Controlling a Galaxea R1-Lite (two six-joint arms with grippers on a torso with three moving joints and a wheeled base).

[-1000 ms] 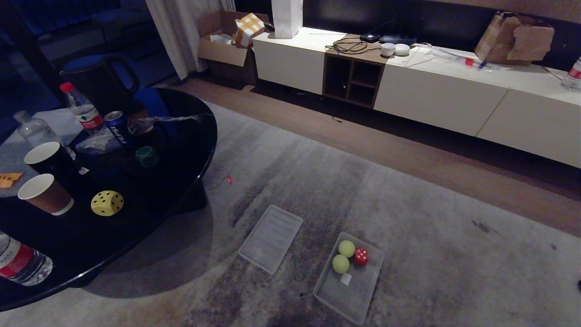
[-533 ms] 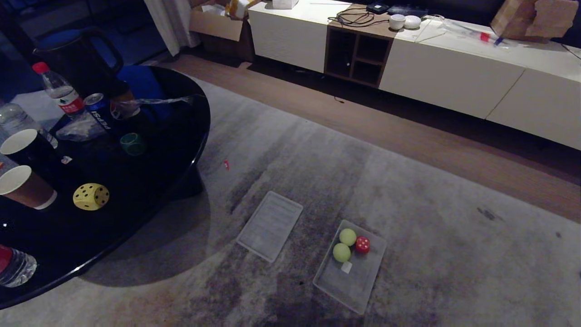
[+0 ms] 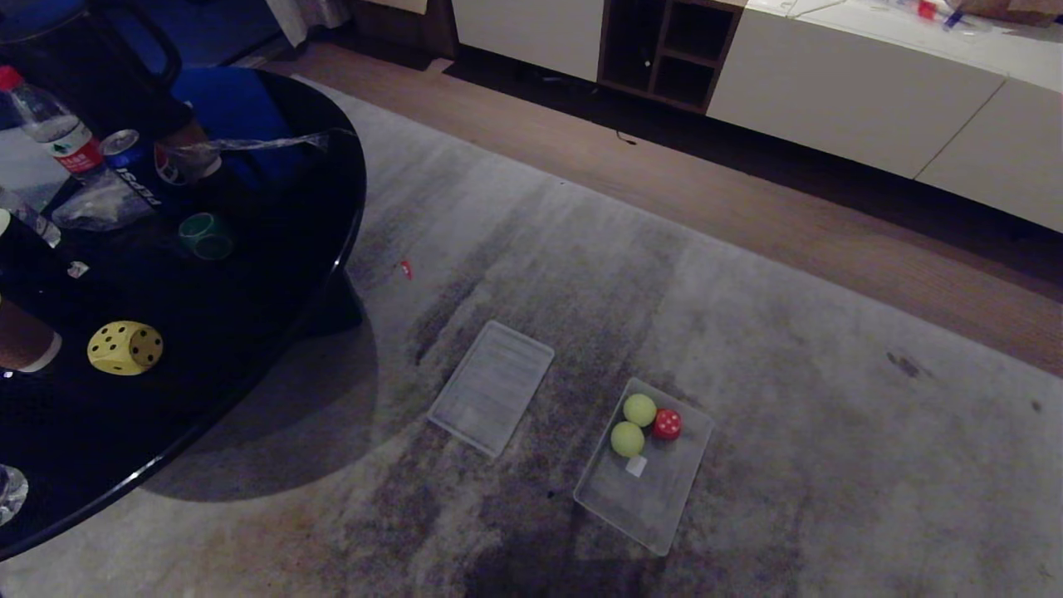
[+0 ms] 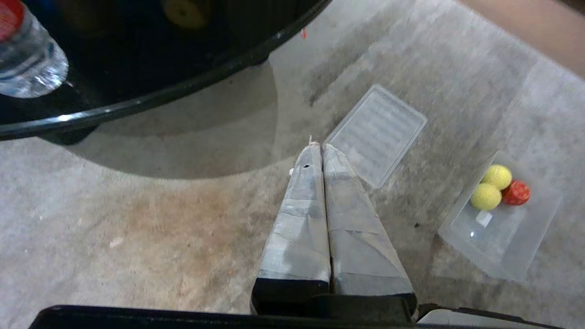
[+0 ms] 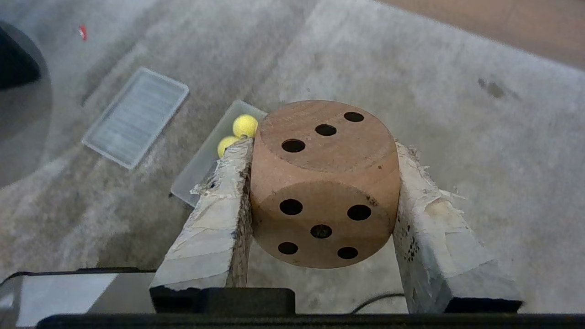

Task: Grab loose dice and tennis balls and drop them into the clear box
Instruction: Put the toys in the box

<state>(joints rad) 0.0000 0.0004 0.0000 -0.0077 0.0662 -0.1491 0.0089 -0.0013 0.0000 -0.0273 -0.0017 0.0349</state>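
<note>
Neither of your arms shows up in the head view right now. Your left gripper [image 4: 321,147] has its jaws pressed flat together, nothing between them, hanging above the floor. Your right gripper [image 5: 320,164] has its jaws clamped on both sides of the tan die [image 5: 324,183], carried in the air.

The tan die [image 5: 324,183] hides part of the clear box [image 5: 201,169] in the right wrist view.

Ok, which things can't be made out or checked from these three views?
- Red die in the clear box: hidden in the right wrist view behind the tan die held by the right hand.
- Both hands: outside the head view.
- Brown paper cup and bottle: cut off by the head view's left edge.
- White label: print too small in every view.
</note>
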